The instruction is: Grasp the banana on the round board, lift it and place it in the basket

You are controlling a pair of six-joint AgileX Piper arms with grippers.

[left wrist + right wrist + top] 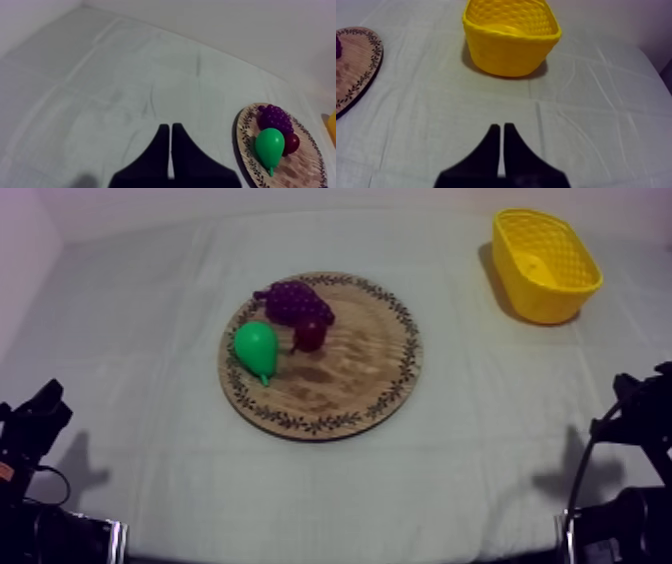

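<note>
Banana (534,268) lies inside the yellow basket (548,300) at the far right corner of the grey-white clothed bench (480,458). At mid-bench, the wooden board (350,393) carries grapes (293,301), a pear (257,348) and a small red fruit (310,335). Left jaws and right jaws, pressed narrow and holding nothing, sit at the near corners.

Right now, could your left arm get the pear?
Probably yes: the pear lies on the board's left side, with only bare cloth between it and my left gripper, which is shut.
</note>
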